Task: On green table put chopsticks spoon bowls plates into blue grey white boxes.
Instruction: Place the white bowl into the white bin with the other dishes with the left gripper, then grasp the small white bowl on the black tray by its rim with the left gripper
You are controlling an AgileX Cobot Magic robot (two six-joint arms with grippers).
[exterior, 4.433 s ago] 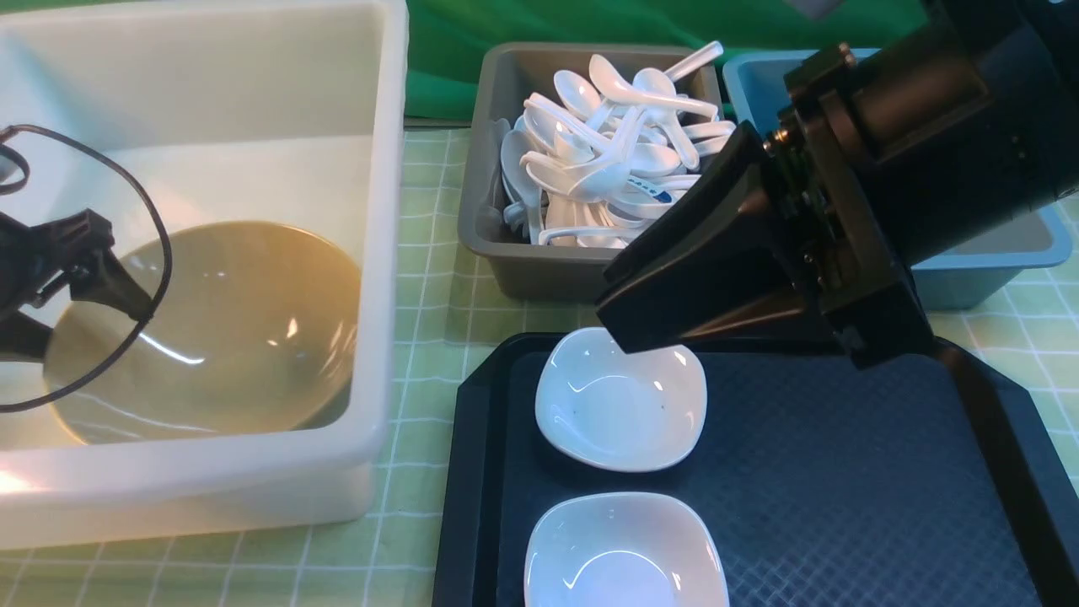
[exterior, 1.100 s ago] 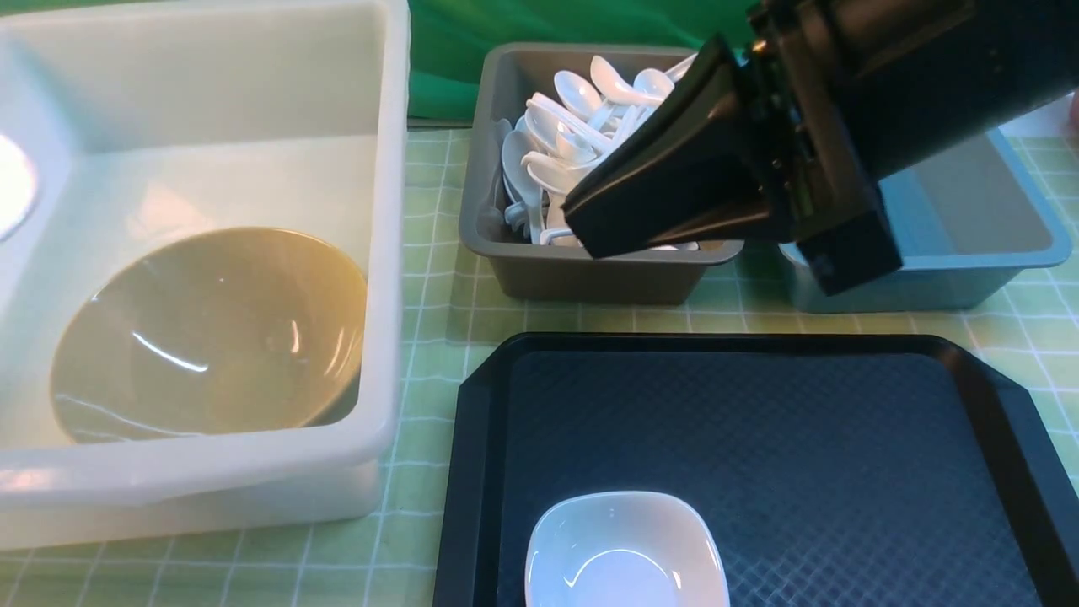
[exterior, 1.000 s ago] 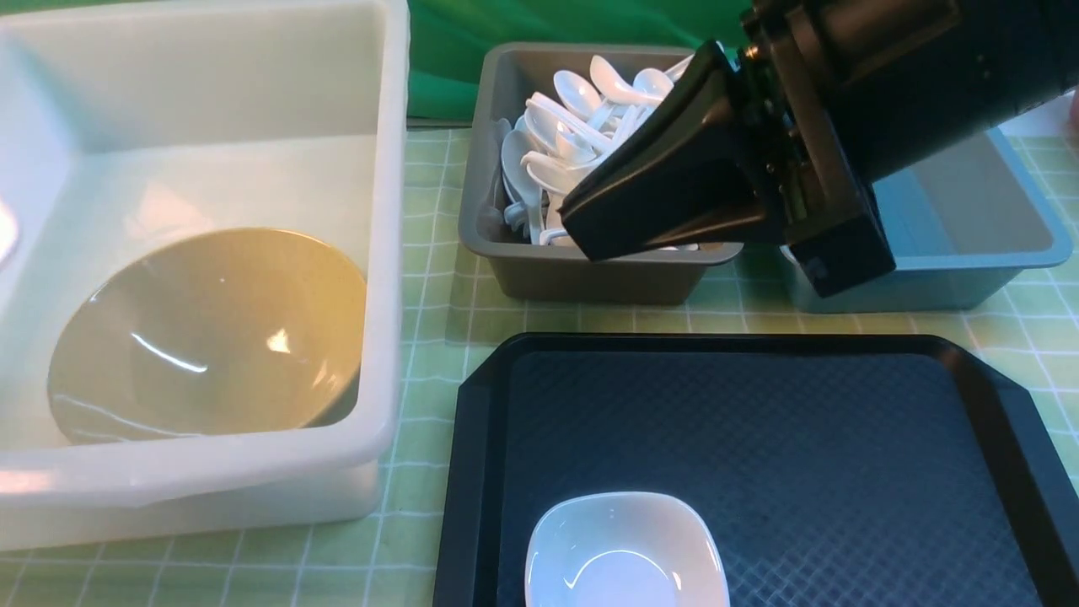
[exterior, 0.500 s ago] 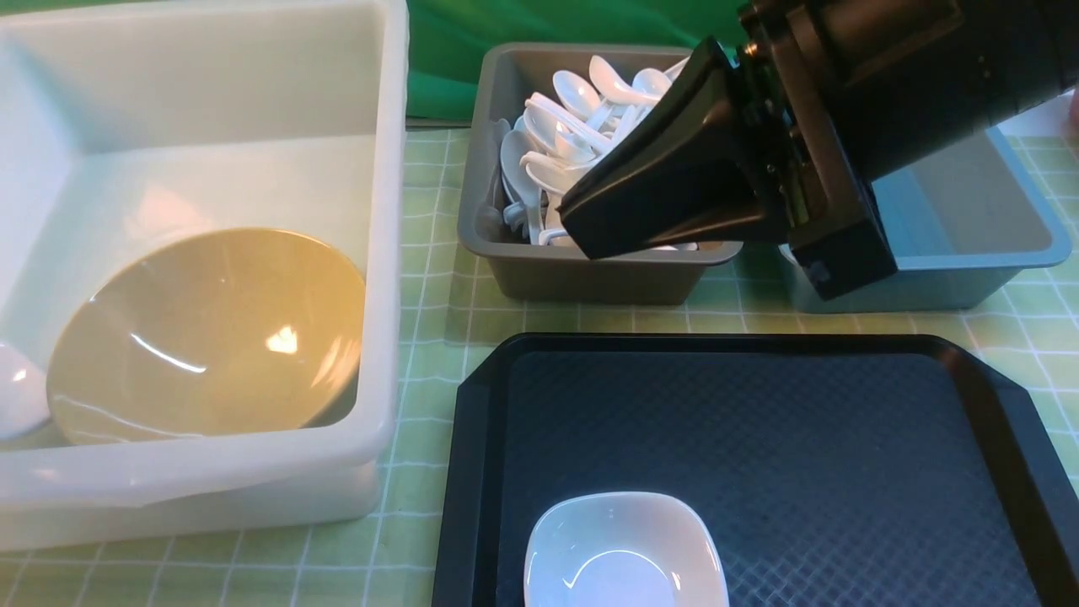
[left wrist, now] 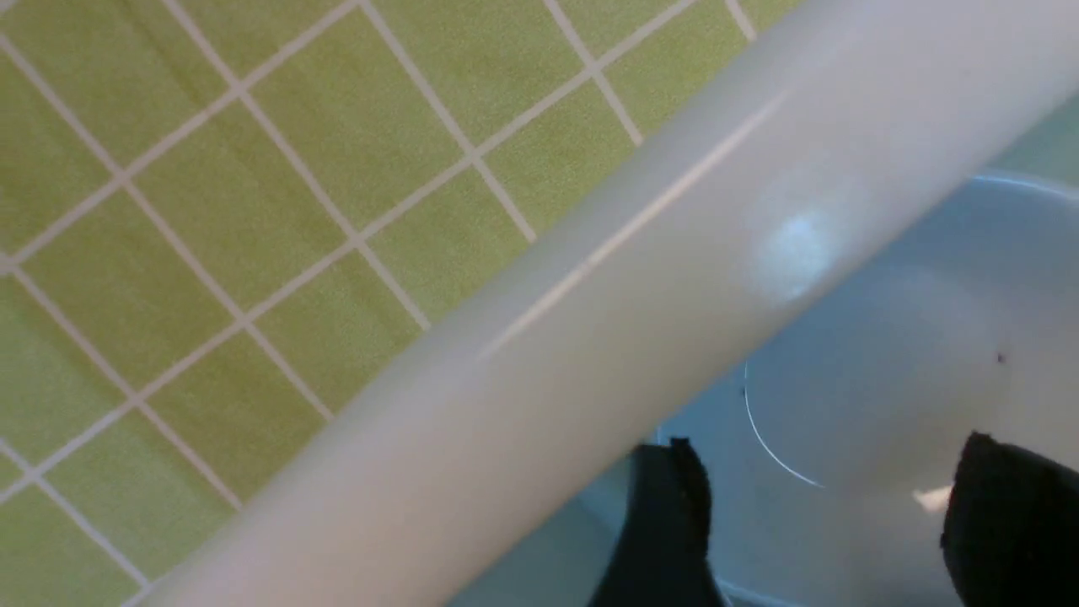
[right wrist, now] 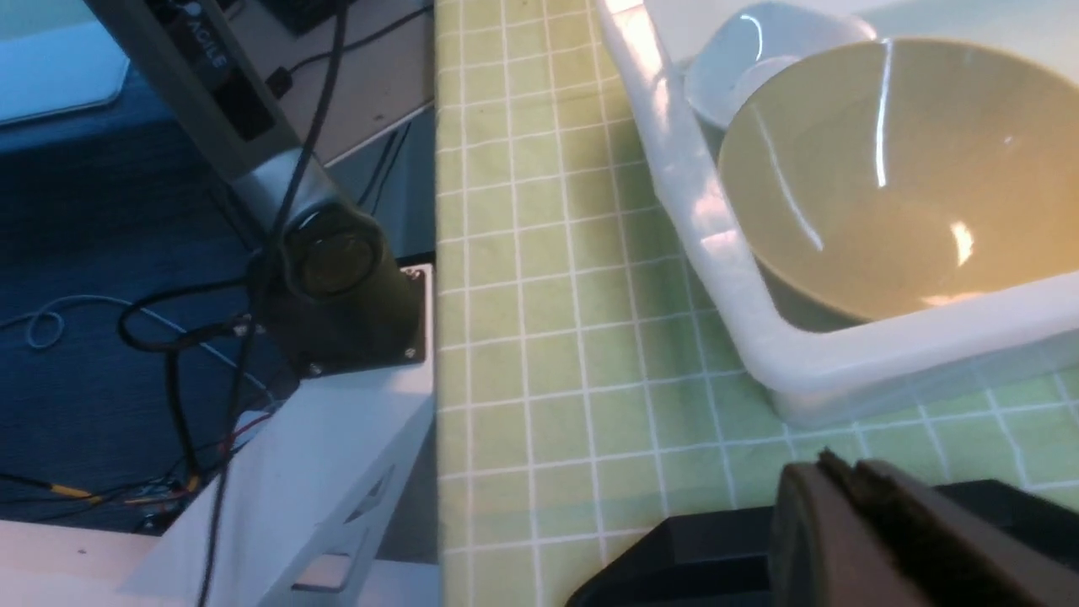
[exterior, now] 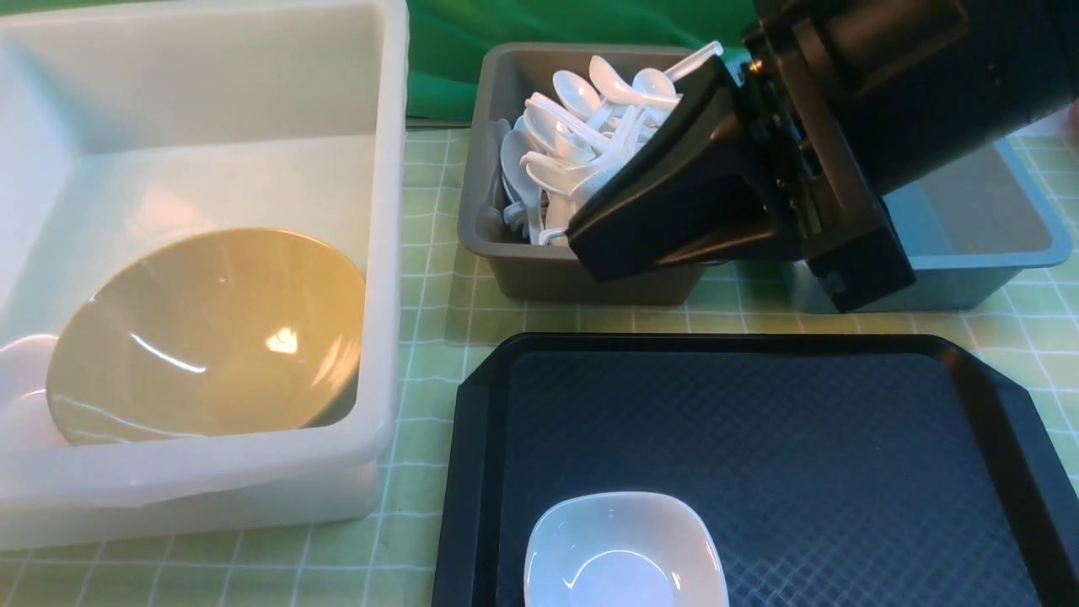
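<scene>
Dish just beyond left tool

Green checked tablecloth covers the table, and the white box sits on it with a big olive-tan bowl inside. There's a small white dish tucked just beside the bowl at the box's end; can't tell if they actually touch. The corner of a black tray lies near the box, with a strip of cloth between them. The right gripper has its dark fingers pressed together above that tray corner. Past the table edge a black arm base is bolted onto a white frame, with loose cables trailing over the blue floor.
</scene>
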